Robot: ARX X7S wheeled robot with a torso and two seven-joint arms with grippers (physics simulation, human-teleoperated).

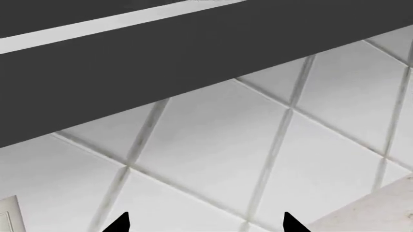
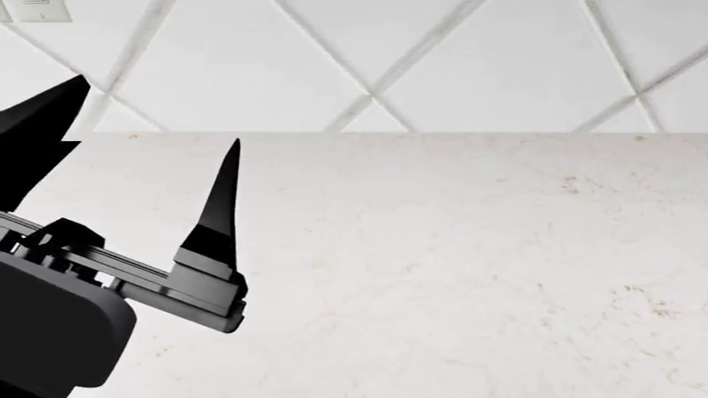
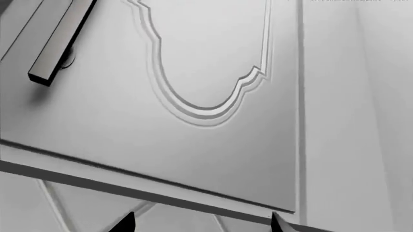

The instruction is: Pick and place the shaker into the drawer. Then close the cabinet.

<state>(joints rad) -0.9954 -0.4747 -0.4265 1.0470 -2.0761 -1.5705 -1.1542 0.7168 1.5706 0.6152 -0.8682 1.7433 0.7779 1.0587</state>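
The shaker is out of view in every frame. In the head view my left gripper point(image 2: 155, 116) hovers open over the white marble-look top point(image 2: 465, 249) of the cabinet, its two black fingers pointing at the tiled wall. In the left wrist view the left gripper point(image 1: 205, 224) shows two wide-apart tips with nothing between them. My right gripper point(image 3: 203, 223) is open and empty, close to a pale grey cabinet front point(image 3: 213, 63) with curvy raised moulding and a black bar handle point(image 3: 58, 41). I cannot tell whether this front belongs to the drawer.
A white diamond-tiled wall point(image 2: 443, 66) rises behind the counter, with an outlet plate point(image 2: 39, 10) at the far left. The left wrist view shows a dark band point(image 1: 161, 53) above the tiles and a corner of the counter point(image 1: 380, 208).
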